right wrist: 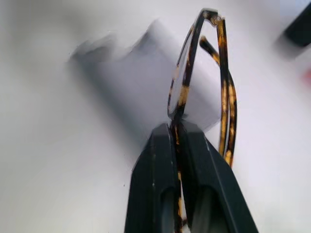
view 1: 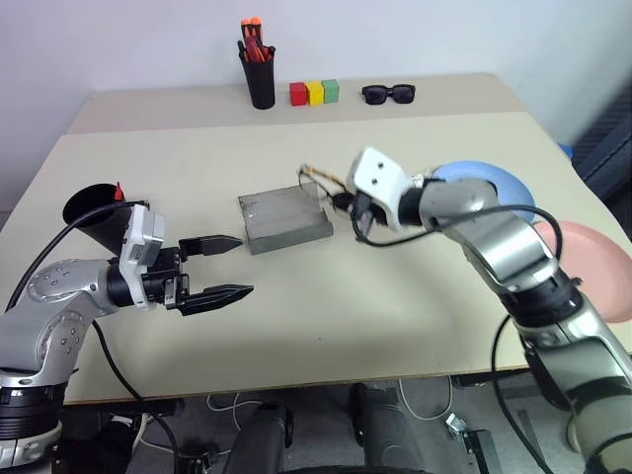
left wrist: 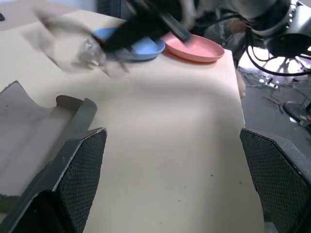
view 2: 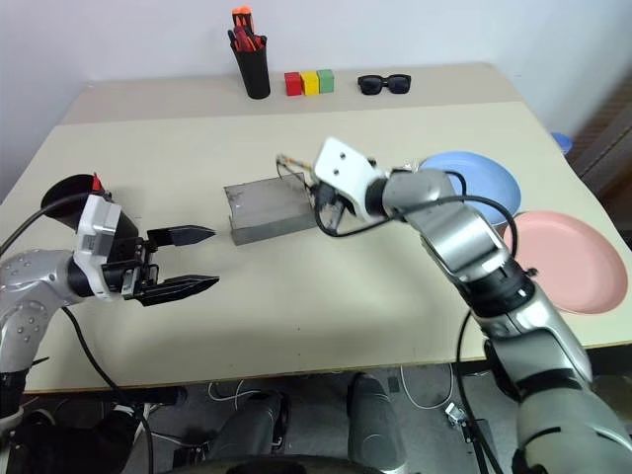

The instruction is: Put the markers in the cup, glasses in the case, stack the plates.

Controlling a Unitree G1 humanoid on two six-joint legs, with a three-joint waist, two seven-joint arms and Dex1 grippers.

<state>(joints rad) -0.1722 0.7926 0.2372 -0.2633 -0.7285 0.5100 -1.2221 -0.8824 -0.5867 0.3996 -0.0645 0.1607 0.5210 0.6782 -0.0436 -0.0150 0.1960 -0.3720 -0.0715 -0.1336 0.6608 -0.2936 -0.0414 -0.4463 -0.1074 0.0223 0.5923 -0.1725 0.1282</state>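
Right wrist view: right gripper (right wrist: 182, 133) pinched shut on glasses (right wrist: 204, 73) rim, just beside case (view 1: 284, 219) (prob. for loading). Left gripper (view 1: 225, 267) wide open, empty, near case.

Beige table (view 1: 395, 326) (white wall (view 1: 148, 39) behind)

We are showing two arms built of rounded silver-grey metal segments joined by black collars. We are carrying a boxy white wrist housing on each arm, and black cables are looping along both forearms. The left gripper (view 1: 229, 267) is ending in two long, black, pointed fingers (left wrist: 73, 184) whose inner pads are showing a fine mesh texture. The right gripper (right wrist: 179, 141) is showing two smooth black fingers.
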